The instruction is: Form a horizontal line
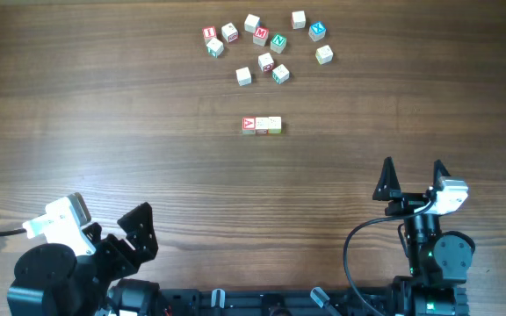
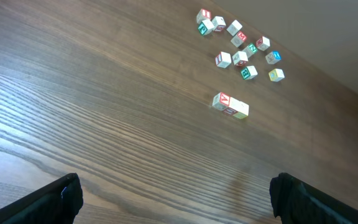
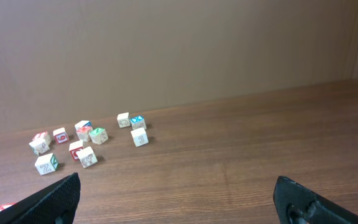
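L arm [image 1: 55,272]: base at near-L edge of table [image 1: 104,123]; wrist cocked diagonally, aimed fwd & to the R, toward table centre.
L fingers [image 2: 58,202]: spread wide, nothing btwn them; clear of all cubes.
R arm [image 1: 437,254]: base at near-R edge; wrist aimed straight fwd, toward far edge.
R fingers [image 1: 386,180]: parted, nothing held; tips point away from the base.
Horizontal line [image 1: 261,125]: 3 cubes touching side by side, mid-table. It is ahead of both finger sets & well apart from each, and lies btwn the two arms L-to-R. Left wrist view: far ahead, slightly R of the gap's centre. Right wrist view: only a red scrap at the lower-L frame edge, too cropped to identify.
Red-A cube [image 1: 249,125]: L end of the line; the R-end cube shows a greenish face.
Loose cluster [image 1: 261,35]: approx. a dozen letter cubes, scattered, beyond the line nr far edge. It is apart from the line & farthest from both finger sets.
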### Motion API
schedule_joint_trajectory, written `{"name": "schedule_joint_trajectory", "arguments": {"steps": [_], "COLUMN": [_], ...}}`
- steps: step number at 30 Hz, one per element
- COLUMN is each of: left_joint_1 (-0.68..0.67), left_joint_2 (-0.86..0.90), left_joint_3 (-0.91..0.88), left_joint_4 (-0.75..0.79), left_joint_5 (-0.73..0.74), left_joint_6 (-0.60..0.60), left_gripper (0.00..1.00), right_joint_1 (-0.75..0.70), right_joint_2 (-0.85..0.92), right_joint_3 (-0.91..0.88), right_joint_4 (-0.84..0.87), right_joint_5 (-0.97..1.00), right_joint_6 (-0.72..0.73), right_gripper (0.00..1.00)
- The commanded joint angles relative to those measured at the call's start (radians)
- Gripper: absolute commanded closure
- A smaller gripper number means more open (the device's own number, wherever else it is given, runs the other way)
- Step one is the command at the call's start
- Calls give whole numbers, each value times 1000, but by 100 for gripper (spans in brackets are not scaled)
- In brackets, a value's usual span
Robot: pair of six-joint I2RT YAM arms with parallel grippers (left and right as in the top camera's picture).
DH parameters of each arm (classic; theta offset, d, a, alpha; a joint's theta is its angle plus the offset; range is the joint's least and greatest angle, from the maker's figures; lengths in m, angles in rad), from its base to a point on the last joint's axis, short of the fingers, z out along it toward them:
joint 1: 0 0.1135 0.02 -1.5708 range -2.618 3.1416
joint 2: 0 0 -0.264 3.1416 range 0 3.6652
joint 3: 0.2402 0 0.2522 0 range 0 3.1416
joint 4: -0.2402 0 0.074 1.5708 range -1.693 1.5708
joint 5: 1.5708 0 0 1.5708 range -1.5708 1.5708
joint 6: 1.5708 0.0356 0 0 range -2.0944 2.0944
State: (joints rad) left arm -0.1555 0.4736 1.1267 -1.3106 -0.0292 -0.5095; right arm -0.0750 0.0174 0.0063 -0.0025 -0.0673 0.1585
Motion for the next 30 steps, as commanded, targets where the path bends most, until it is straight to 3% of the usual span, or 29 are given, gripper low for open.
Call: {"name": "schedule_joint_trajectory", "arguments": {"steps": [1, 8, 13, 16, 23, 30], "left_joint_1": [-5, -7, 6, 35, 90, 158], "left_joint_2": [-2, -58, -215, -324, -442, -470], "left_joint_3": [-1, -13, -156, -275, -572, -874], "left_joint_4": [0, -44, 53, 176, 625, 962], "left_joint_5": [-6, -66, -68, -34, 85, 85], "left_joint_6": [4, 34, 86, 124, 379, 401], "left_gripper": [0, 0, 0, 0, 0, 0], "right_joint_1": [-5, -5, -5, -5, -5, -5], "right_joint_2": [-13, -13, -13, -13, -13, -13], "right_joint_3": [-1, -1, -1, -1, -1, -1], "right_joint_4": [4, 4, 4, 4, 4, 4], "right_joint_5": [0, 0, 0, 0, 0, 0], "right_joint_6": [-13, -13, -13, -13, -13, -13], "right_gripper": [0, 0, 0, 0, 0, 0]}}
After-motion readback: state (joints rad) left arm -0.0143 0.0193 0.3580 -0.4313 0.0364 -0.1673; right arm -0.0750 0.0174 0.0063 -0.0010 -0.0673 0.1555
